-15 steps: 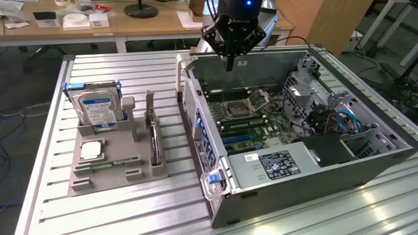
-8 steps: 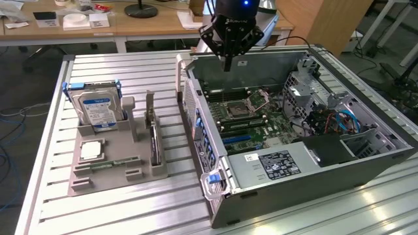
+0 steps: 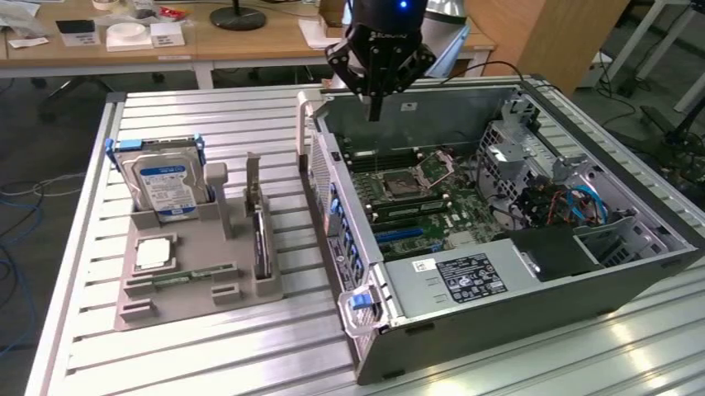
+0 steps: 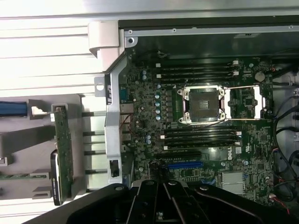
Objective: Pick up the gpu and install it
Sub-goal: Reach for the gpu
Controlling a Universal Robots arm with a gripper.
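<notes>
Slatted metal table (image 3: 198, 355) carries everything, w/ the parts spread flat so the arm can get at them from above. PC case (image 3: 529, 297) lies on its side, panel off, so the motherboard (image 3: 408, 190) faces up and its slots can be reached straight down. Beside it, on the exterior view's left, a gray holder tray (image 3: 187, 301) keeps each part in its own recess. The hard drive (image 3: 165, 186) stands upright at the tray's far end.

Gripper (image 3: 375, 111) hangs over the inside of the case, above the motherboard, jaws clenched and grasping nothing. It's well apart from the tray.

The gpu (image 3: 261, 243) is not picked up yet. It sits in the tray slot nearest the case, standing on its long edge, prob. so the top edge is free for a pinch grip. In the wrist view the green board (image 4: 64, 154) shows edge-on, w/ the black cooler on the face turned away from the case. Its long axis runs near-to-far in the exterior view, approx. parallel to the case wall beside it and crosswise to the blue card slot (image 3: 402, 233). Can't tell which end has the metal bracket.
</notes>
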